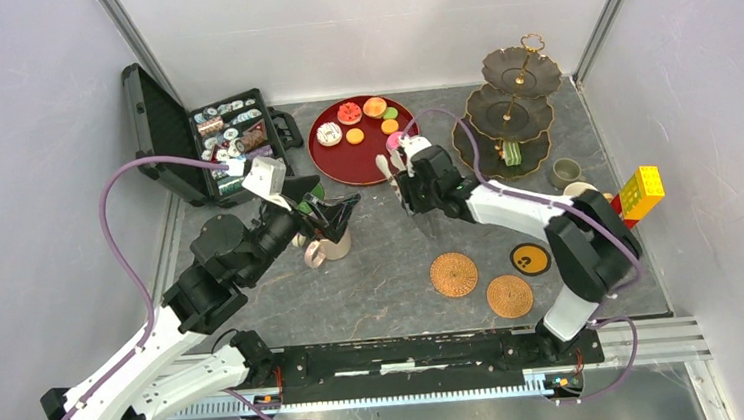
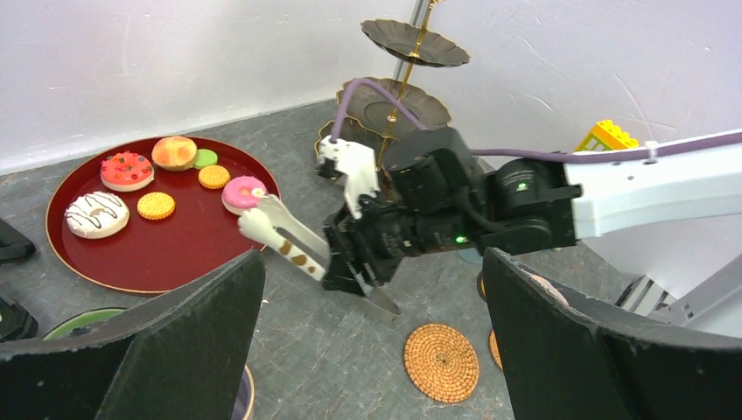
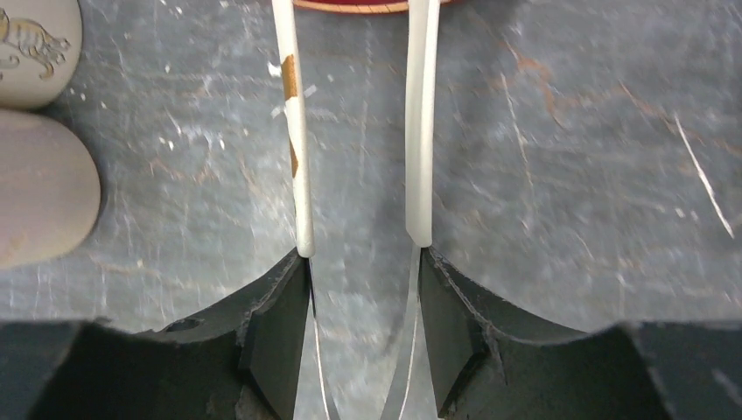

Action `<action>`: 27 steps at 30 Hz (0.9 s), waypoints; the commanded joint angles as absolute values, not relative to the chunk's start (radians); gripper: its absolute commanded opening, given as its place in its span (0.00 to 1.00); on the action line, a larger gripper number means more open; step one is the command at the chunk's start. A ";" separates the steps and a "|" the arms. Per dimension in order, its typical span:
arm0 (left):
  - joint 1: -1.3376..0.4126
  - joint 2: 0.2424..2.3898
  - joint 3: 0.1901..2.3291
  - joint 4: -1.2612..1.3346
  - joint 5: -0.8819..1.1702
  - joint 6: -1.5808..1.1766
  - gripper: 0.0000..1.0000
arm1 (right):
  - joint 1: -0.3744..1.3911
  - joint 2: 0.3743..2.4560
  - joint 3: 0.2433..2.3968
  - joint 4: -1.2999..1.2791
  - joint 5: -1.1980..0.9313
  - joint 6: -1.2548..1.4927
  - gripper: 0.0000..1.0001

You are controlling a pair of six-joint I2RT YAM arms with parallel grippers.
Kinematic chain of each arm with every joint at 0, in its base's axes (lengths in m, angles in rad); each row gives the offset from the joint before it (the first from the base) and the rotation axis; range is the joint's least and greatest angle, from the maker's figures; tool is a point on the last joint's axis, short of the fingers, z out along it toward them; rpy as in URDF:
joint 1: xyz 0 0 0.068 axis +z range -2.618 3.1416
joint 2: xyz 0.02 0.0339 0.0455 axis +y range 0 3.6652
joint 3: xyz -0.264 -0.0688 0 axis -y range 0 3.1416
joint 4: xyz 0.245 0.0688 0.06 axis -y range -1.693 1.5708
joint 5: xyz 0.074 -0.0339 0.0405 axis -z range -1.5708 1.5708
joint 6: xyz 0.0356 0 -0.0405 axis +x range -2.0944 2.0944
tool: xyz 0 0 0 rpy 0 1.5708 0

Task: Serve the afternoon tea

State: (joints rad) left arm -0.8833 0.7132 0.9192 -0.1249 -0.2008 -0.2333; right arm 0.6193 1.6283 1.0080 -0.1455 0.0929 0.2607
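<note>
Toy cakes lie on the round red tray point(image 1: 339, 162): a pink donut point(image 2: 243, 192), a white one point(image 2: 90, 214), a red one point(image 2: 127, 171), an orange one point(image 2: 174, 152) and small biscuits. My right gripper point(image 1: 411, 189) is shut on white brown-spotted tongs point(image 2: 280, 234); both tong arms point(image 3: 297, 131) run forward from my jaws point(image 3: 363, 289). The tong tips sit at the tray's near right edge beside the pink donut. My left gripper point(image 1: 333, 211) is open and empty well above a beige mug point(image 1: 329, 245); its fingers point(image 2: 175, 350) frame the view. The dark three-tier stand point(image 1: 516, 108) stands back right, a green-and-white cake slice on one tier.
An open black case point(image 1: 212, 142) of small items is at the back left. A small grey mug point(image 1: 565, 170) and another mug point(image 1: 579, 191) sit by the stand. Two woven coasters point(image 1: 453, 274) and a black-yellow one point(image 1: 530, 258) lie front right. A yellow-red block point(image 1: 641, 194) is at the right edge.
</note>
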 commanded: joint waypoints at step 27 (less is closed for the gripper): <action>-0.885 0.746 0.948 -0.094 -0.214 -0.178 1.00 | 0.736 1.859 0.790 0.557 0.243 0.102 0.90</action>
State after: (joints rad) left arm -0.8833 0.7425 0.9192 -0.1253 -0.2081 -0.2329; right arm 0.7258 1.8339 0.8112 0.4500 0.2249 0.1558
